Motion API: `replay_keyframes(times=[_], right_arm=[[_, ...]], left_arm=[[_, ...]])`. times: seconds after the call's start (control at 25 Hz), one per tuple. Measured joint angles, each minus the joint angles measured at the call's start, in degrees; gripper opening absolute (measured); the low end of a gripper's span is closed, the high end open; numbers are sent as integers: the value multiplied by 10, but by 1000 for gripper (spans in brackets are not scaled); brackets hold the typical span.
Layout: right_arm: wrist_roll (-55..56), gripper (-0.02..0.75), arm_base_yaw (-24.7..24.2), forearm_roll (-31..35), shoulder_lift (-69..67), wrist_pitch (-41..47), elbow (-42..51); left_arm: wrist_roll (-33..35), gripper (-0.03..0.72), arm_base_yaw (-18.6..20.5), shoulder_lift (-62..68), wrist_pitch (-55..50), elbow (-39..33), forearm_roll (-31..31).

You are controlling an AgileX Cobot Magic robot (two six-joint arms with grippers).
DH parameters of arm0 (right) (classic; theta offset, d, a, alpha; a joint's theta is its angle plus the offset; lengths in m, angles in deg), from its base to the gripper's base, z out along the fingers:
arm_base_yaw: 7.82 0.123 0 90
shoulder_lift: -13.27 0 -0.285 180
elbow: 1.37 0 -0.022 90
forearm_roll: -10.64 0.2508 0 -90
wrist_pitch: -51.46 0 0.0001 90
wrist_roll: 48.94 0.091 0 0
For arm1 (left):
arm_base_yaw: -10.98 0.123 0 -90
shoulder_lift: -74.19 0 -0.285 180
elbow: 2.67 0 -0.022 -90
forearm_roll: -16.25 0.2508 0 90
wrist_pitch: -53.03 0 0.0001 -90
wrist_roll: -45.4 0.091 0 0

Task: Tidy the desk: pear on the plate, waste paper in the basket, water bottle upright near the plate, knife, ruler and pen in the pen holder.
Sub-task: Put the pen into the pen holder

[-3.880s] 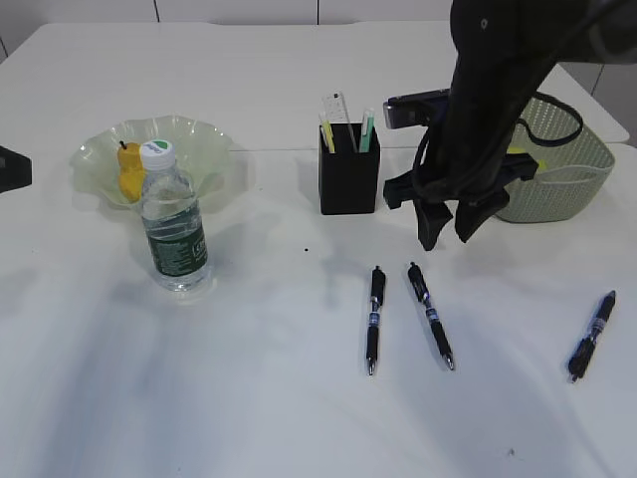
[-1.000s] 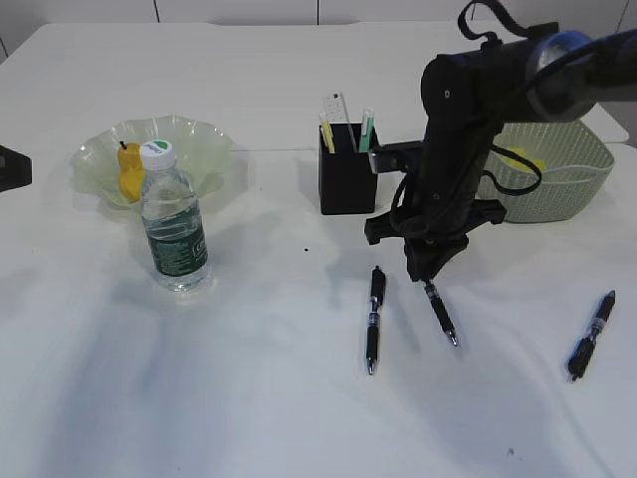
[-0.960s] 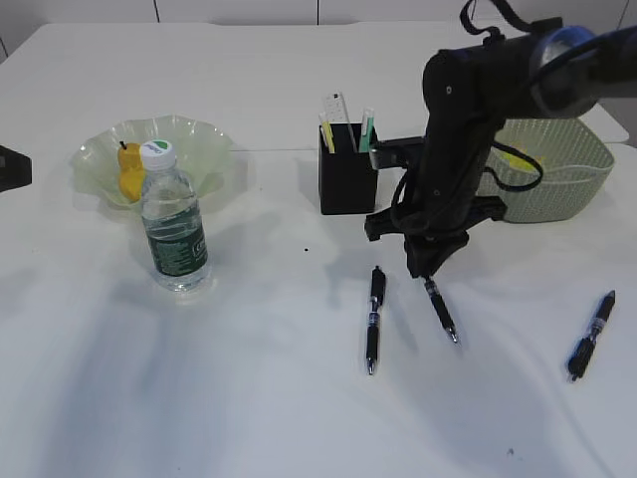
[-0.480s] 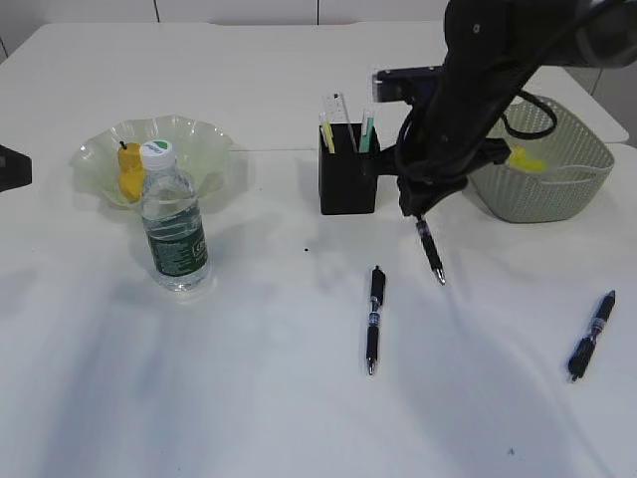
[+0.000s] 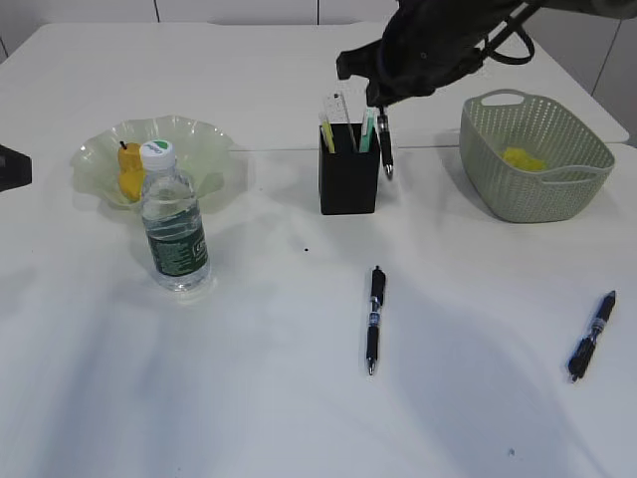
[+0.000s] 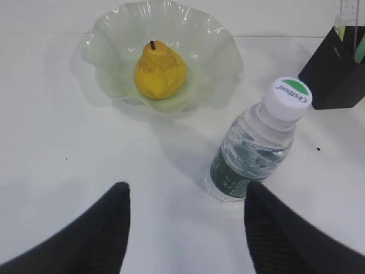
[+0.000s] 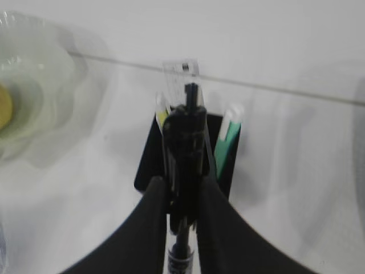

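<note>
My right gripper [image 5: 380,103] is shut on a black pen [image 5: 384,145] that hangs tip down beside the right rim of the black pen holder [image 5: 348,182]; in the right wrist view the pen [image 7: 186,134] sits between the fingers [image 7: 181,188] above the holder [image 7: 149,160]. The holder has a ruler [image 5: 338,108], a yellow item and a green item in it. Two more black pens lie on the table, one in the middle [image 5: 373,318] and one at the right [image 5: 591,336]. The yellow pear [image 6: 159,69] lies on the green plate [image 6: 217,54]. The water bottle [image 6: 256,140] stands upright beside the plate. My left gripper [image 6: 185,197] is open and empty.
A green basket [image 5: 537,189] with yellow waste paper [image 5: 522,158] stands at the right. The left arm shows only at the left edge of the exterior view [image 5: 12,167].
My right gripper closed on one of the two middle pens, lifted it off the table and carried it up and left to the pen holder. The left arm has not moved.
</note>
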Motion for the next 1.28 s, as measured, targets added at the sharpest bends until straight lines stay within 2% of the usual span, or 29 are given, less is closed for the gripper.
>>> replay_keyframes(times=[0.28,0.6,1.28], right_arm=[[0,92,0,-6,-5,-161,-1],[0,92,-4,-31,-44,-279,-2],[0,91,-21,-34,-111,-336,-2]], left_arm=[[0,447,0,0,0,0,0],[0,447,0,0,0,0,-1],[0,447,0,0,10,0,-1]])
